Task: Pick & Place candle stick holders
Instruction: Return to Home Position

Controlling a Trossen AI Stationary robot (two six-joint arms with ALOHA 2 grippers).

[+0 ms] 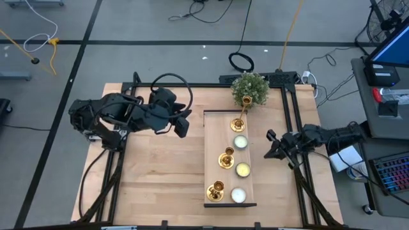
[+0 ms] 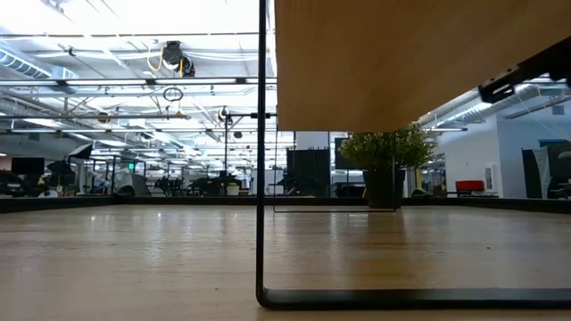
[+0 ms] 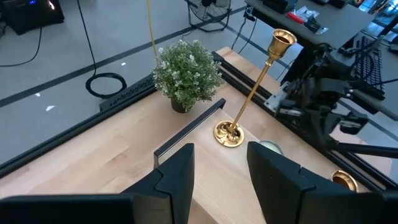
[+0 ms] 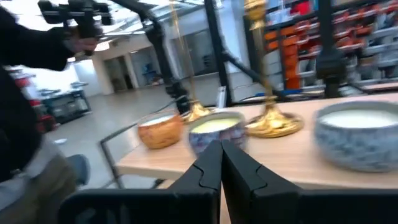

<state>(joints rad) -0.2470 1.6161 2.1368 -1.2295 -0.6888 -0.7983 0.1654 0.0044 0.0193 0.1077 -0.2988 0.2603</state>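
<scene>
Three candle stick holders (image 1: 238,123) (image 1: 226,159) (image 1: 215,190); three candles (image 1: 240,142) (image 1: 243,169) (image 1: 238,195); one potted plant (image 1: 249,88).

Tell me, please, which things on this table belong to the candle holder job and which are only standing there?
Job: tall gold holder by the plant, middle gold holder, end gold holder, all on the shelf.
Not job: three round candles beside them, potted plant. Left gripper and right gripper hold nothing.

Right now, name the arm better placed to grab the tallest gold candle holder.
Probably left: the left gripper faces the tallest gold candle holder with fingers open. The right gripper is shut, with a candle in front.
</scene>
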